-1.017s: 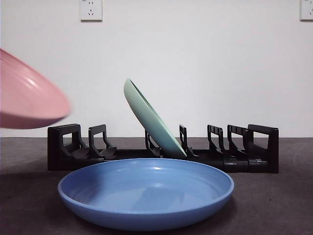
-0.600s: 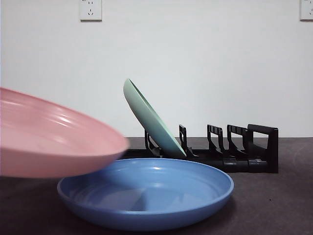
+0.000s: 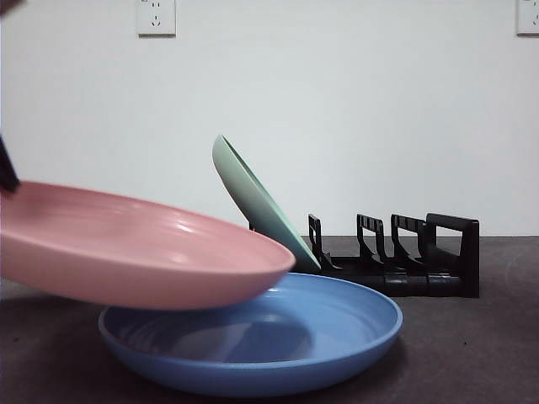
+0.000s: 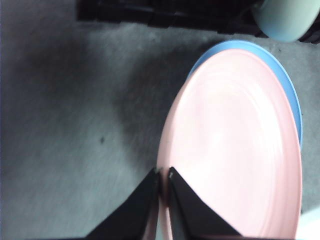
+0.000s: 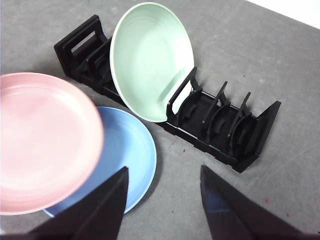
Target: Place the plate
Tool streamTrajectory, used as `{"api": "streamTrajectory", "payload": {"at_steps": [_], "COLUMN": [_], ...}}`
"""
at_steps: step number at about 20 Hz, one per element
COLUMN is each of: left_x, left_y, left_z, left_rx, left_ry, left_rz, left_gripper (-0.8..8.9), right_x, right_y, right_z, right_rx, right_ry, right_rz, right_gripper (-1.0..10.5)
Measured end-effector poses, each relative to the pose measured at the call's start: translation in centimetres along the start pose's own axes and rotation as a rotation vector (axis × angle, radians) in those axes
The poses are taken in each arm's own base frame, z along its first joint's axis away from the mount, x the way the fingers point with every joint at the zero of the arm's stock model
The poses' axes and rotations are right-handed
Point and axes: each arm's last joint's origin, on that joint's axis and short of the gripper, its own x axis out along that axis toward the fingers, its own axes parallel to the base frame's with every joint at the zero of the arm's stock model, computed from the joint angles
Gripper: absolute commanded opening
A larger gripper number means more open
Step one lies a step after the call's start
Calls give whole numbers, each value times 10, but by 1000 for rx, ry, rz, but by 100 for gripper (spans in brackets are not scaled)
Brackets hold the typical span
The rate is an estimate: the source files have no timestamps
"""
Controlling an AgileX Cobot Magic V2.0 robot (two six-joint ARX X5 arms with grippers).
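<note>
Pinched by its rim in the left gripper point(image 4: 162, 175), the pink plate point(image 3: 135, 244) has swung in over the blue plate point(image 3: 337, 337), nearing the rack point(image 3: 404, 261), while the right gripper point(image 5: 162, 182) waits half open.

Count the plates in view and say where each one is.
3. The pink plate is held by the left gripper above the blue plate on the table; the green plate leans in the rack.

L gripper point(image 4: 163, 174) jaws closed tight on pink plate point(image 4: 235, 150) rim; R gripper point(image 5: 164, 177) jaws half open, holding nothing.
</note>
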Motion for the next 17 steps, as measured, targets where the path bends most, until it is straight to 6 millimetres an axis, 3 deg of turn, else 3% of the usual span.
{"api": "streamTrajectory", "payload": {"at_steps": [8,17], "left_x": [55,87], "left_y": [-12,-18], "left_z": [15,18], "left_rx": [59,55], "left_ry": [69,94], "left_rz": [-35,-55], "left_gripper": [14,16], "right_x": [0,0], "right_y": [-1,-1], "right_z": [0,0], "right_rx": [0,0], "right_ry": [-7,-8], "right_rz": [-21,-21], "right_gripper": [229,229]}}
